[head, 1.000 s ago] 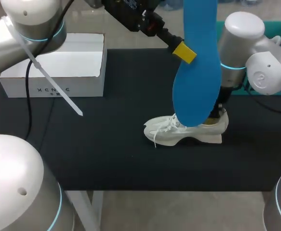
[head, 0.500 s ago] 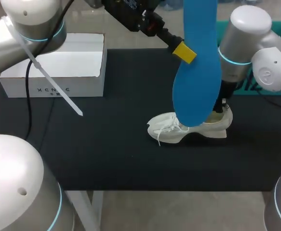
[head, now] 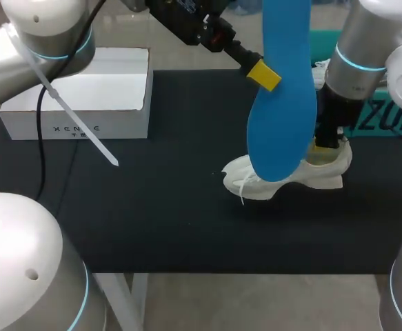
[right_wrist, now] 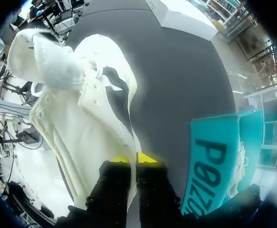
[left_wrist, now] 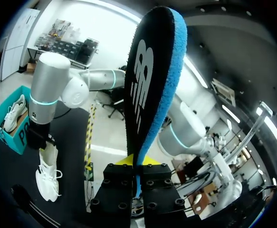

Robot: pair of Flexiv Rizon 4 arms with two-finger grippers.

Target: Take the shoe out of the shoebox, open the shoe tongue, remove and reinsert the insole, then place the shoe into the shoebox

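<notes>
Gripping the shoe (head: pixel 294 181) at its heel, the right gripper (head: pixel 327 146) is pinching the collar between both fingers.
The shoe is held above the black table (head: pixel 152 207), right of centre, toe pointing left, just near of the teal box (head: pixel 394 127). The left gripper (head: pixel 268 74) is clamping the blue insole (head: pixel 283 103), holding it upright above the shoe.

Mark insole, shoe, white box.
insole (head: pixel 283 103), head view, middle of its blue underside
shoe (head: pixel 325 176), head view, side wall near the heel
white box (head: pixel 128 124), head view, front wall
</notes>
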